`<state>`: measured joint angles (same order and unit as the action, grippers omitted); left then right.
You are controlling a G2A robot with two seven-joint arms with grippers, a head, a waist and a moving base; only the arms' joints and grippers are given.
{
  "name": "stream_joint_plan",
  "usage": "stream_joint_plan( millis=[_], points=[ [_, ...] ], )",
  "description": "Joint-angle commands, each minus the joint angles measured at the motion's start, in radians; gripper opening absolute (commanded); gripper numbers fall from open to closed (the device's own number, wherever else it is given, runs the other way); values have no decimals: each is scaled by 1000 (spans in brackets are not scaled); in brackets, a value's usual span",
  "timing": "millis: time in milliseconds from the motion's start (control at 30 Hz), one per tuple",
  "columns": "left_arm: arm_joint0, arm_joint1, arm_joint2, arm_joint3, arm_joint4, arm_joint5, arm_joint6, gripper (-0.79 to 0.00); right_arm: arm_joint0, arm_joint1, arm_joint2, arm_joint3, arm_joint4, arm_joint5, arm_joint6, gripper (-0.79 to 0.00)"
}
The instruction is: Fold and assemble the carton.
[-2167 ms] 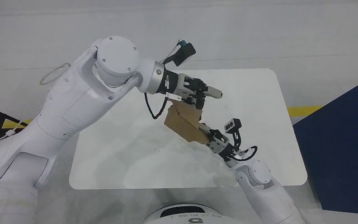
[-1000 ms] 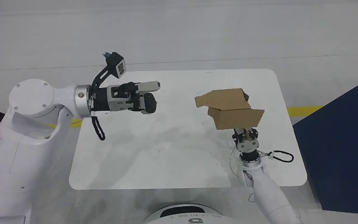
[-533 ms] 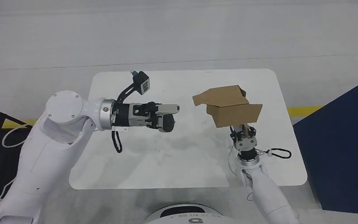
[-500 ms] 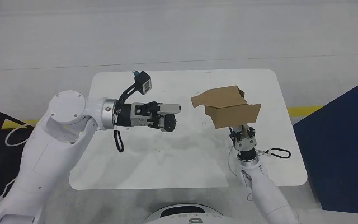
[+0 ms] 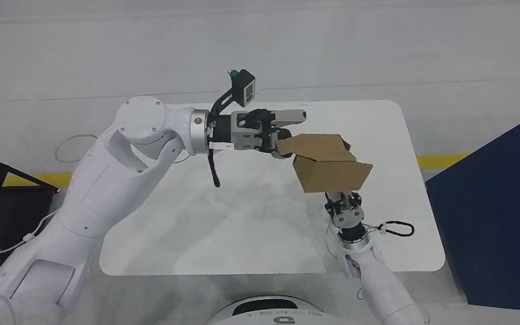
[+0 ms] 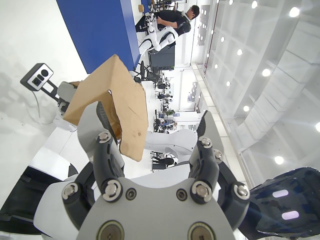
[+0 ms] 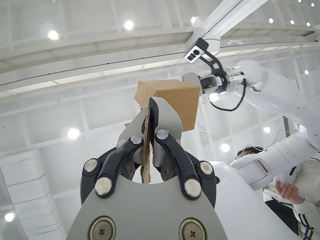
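The right gripper (image 7: 151, 106) is pressed together on a cardboard edge at the underside of the carton (image 7: 175, 101). The carton is held in the air above the right half of the table (image 5: 203, 227). The left gripper (image 6: 151, 113) is spread wide at the carton's opposite side. A flap there is seen against one finger (image 6: 88, 124), and the other finger stands well apart from it.

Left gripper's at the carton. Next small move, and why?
Probably shut the left gripper on the flap of the carton: its jaws stand open with the flap between them, while the right gripper clamps the carton's lower edge, steadying it.
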<state>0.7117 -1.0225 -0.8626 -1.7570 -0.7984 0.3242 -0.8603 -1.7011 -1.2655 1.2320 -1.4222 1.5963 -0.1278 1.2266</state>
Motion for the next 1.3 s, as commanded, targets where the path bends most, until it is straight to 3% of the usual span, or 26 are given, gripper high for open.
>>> stream_joint_plan(
  millis=[0, 300, 500, 633, 767, 967, 1267],
  points=[
    [-68, -20, 35, 28, -5, 4, 3, -108, -4, -2, -3, 3, -8, -2, 2, -785],
    [-277, -120, 220, 167, -12, 36, -3, -6, -4, -10, -9, 38, -38, 9, 32, -785],
    [-358, -186, 299, 249, -35, 9, 1, 0, 19, -10, -32, 78, -169, 11, 70, -785],
    [-384, -204, 302, 289, -27, 12, -16, 0, 25, -10, -25, 98, -225, -41, 70, -785],
    [-375, -199, 276, 291, -1, 22, -47, 0, 25, -12, -10, 100, -318, -180, 6, -785],
    [-307, -161, 198, 227, 63, 43, -85, 0, 21, -17, 1, 83, -420, -349, -80, -785],
    [-116, -85, 41, -10, 158, 48, -168, 0, 21, -17, 1, 83, -420, -349, -80, -785]
  ],
)
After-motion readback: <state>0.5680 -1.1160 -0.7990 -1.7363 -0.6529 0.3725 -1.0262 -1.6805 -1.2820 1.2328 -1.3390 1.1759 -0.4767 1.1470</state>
